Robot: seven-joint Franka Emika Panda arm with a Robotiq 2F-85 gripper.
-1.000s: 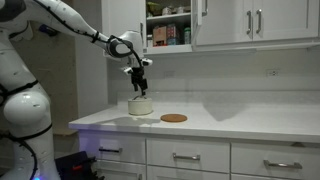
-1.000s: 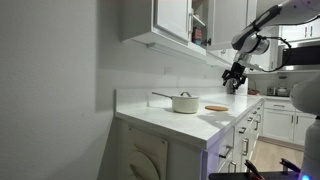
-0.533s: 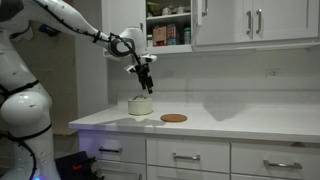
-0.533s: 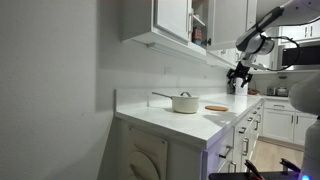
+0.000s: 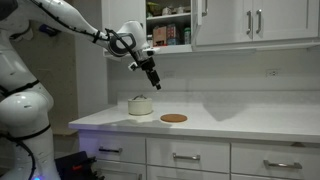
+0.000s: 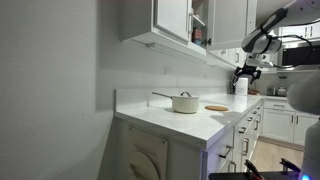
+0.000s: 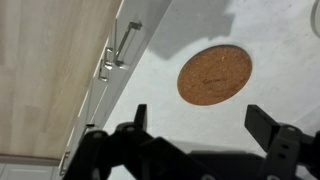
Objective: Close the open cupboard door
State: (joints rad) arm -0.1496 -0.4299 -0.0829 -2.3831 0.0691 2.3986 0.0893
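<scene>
The open cupboard door (image 5: 125, 12) is a plain white panel swung out from the wall cupboard, whose shelves hold jars and boxes (image 5: 168, 30). It also shows in an exterior view (image 6: 172, 18). My gripper (image 5: 152, 82) hangs open and empty below the open cupboard, above the counter and apart from the door. It appears in an exterior view (image 6: 243, 72) too. In the wrist view the two black fingers (image 7: 203, 120) are spread wide over the white counter, with nothing between them.
A white pot with a lid (image 5: 141, 105) and a round cork trivet (image 5: 173, 118) sit on the counter (image 5: 250, 125). The trivet shows in the wrist view (image 7: 214, 72). Drawer handles (image 7: 122, 45) line the counter's front. Closed upper doors (image 5: 255, 20) are beside the open cupboard.
My gripper has risen slightly and shifted sideways toward the trivet, staying open. The door has not moved.
</scene>
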